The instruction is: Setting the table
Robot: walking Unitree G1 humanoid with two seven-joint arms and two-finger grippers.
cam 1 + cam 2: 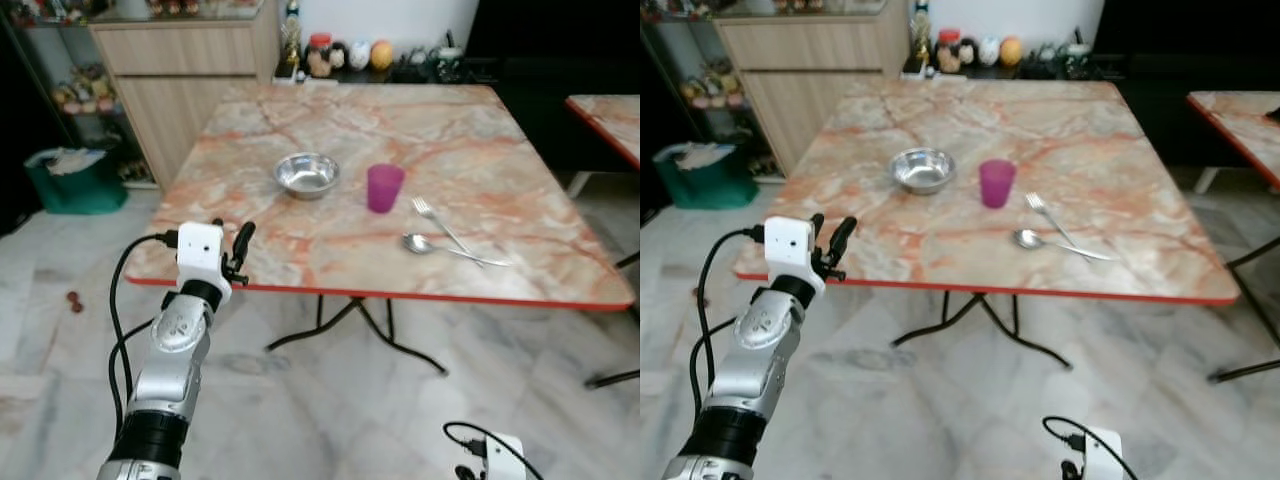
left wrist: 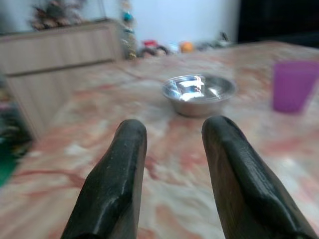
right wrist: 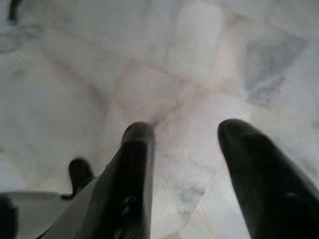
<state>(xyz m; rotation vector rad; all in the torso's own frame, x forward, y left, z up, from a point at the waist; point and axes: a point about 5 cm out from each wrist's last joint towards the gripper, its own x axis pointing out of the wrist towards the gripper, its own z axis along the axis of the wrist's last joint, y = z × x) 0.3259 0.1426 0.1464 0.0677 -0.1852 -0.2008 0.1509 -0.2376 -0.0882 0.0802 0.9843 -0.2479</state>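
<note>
Left claw (image 2: 172,174) raised at the near edge of the table (image 1: 300,250), fingers (image 2: 112,189) spread apart with nothing between them, touching nothing, aimed across the marble top toward the bowl (image 1: 307,174). Bowl upright near the middle of the table, seemingly empty; purple cup (image 1: 385,187) just beside it, upright, not touching. Beyond the cup from the bowl, fork (image 1: 435,222) and spoon (image 1: 440,248) lying flat on the table, close together, crossing or meeting at the handles as far as can be told. Bare marble between claw and bowl, no object in the line. Right claw (image 3: 192,164) hanging low beside the table, fingers apart and empty, over pale tiled floor (image 3: 189,59). Past the far edge of the table, jars (image 1: 330,55) and small ornaments lined against the wall; wooden cabinet (image 1: 180,70) at the far corner on the bowl's side, green bin (image 1: 72,180) on the floor by it. Edge of a second table (image 1: 605,120) off the cutlery side.
</note>
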